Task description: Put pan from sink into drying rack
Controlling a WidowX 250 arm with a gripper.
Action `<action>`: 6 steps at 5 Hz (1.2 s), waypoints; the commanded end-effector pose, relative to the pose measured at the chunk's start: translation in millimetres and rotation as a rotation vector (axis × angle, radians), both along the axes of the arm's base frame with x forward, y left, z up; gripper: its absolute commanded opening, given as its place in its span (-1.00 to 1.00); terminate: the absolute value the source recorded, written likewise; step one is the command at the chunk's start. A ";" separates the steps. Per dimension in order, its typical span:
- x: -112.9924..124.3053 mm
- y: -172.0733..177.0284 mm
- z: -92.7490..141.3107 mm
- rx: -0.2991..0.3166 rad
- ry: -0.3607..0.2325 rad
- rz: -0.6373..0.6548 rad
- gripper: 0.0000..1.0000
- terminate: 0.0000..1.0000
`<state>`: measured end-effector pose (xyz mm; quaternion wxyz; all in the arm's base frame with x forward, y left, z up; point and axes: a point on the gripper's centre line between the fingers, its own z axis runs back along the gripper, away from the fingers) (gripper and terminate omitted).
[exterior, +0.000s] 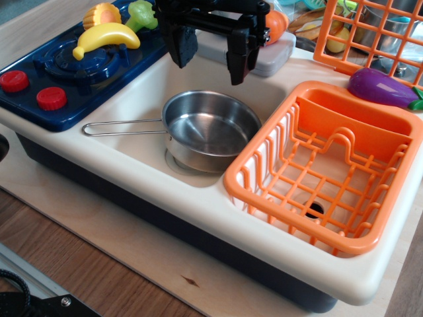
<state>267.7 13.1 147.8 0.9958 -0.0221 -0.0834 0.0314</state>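
The pan, a shiny steel saucepan, sits upright in the left part of the cream sink. Its wire loop handle points left over the sink's rim. The orange drying rack rests in the right part of the sink, touching the pan's right side, and holds nothing. My black gripper hangs open above the pan's far edge, with its fingers pointing down and nothing between them. It is apart from the pan.
A blue toy stove with red knobs stands left of the sink, with a yellow banana and other toy food on it. A purple eggplant lies behind the rack. A flat orange grid panel leans at the back right.
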 end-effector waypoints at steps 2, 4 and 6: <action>-1.7 -0.7 1.2 0.031 -0.006 -0.193 1.00 -1.00; -2.4 5.3 -4.4 0.053 0.016 -0.558 1.00 -1.00; -21.9 -7.4 -28.0 0.077 -0.026 -0.665 1.00 -1.00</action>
